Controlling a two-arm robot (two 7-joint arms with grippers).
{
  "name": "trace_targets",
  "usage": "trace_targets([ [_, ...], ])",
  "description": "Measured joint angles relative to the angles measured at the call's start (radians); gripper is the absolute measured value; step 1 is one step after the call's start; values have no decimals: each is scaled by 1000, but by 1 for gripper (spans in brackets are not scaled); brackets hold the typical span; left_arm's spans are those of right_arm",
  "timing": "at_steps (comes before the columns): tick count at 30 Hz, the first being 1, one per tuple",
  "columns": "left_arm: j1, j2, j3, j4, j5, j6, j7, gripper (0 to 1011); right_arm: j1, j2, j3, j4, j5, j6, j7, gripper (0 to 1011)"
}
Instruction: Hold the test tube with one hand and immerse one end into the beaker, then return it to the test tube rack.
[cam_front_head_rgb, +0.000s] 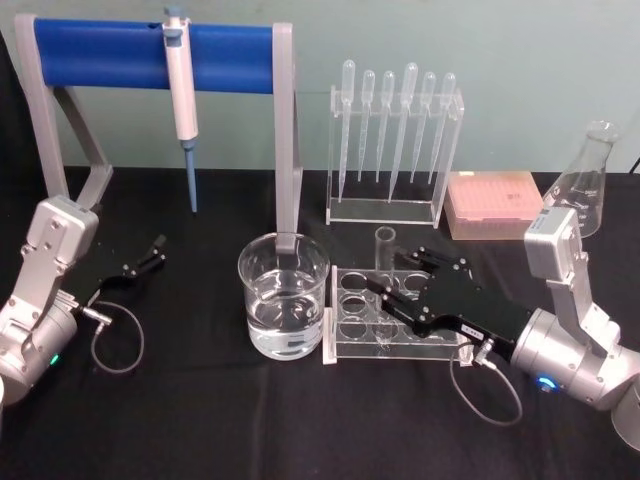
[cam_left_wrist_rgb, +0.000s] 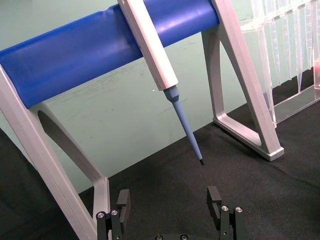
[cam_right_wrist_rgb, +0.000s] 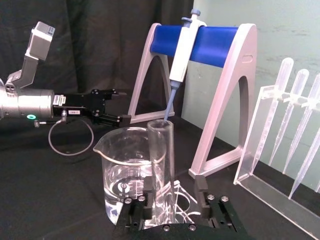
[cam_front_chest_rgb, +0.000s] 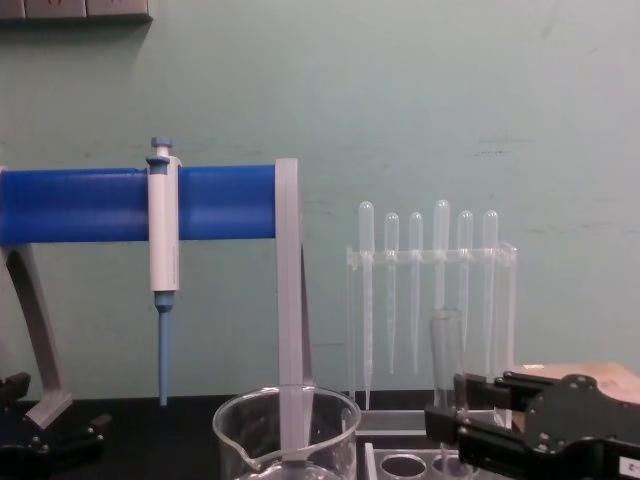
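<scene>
Clear glass test tube with flared rim upright in the back row of the clear acrylic tube rack, near the middle of the black-covered desk, just right of the wide clear glass beaker part-filled with water. Right black two-fingered gripper at the tube, jaws spread to either side and opening, having let go of it. Left black gripper idle near the desk's left edge, jaws apart. Risks, as judged: opening off-centre, tipping the tube against its rack hole; slick glass slipping from a weak pinch on lifting; rounded bottom catching the rack; tube clipping the beaker's rim and spilling water.
</scene>
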Motion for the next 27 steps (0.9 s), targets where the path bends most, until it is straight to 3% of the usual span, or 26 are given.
trace_targets([
  [4,0,0,0,0,0,0,0,1000,-24,11,9,-23,3,8,-7,603],
  [5,0,0,0,0,0,0,0,1000,-34,16,13,-34,5,10,-10,672],
  [9,0,0,0,0,0,0,0,1000,-109,52,44,-110,21,18,-31,768],
  [14,0,0,0,0,0,0,0,1000,-204,89,104,-195,33,14,-78,924],
  [17,0,0,0,0,0,0,0,1000,-236,94,137,-211,32,12,-111,986],
  [21,0,0,0,0,0,0,0,1000,-265,87,188,-209,4,15,-188,1000],
  [24,0,0,0,0,0,0,0,1000,-267,67,217,-181,-40,1,-254,1002],
  [27,0,0,0,0,0,0,0,1000,-245,30,234,-126,-114,-2,-345,1002],
])
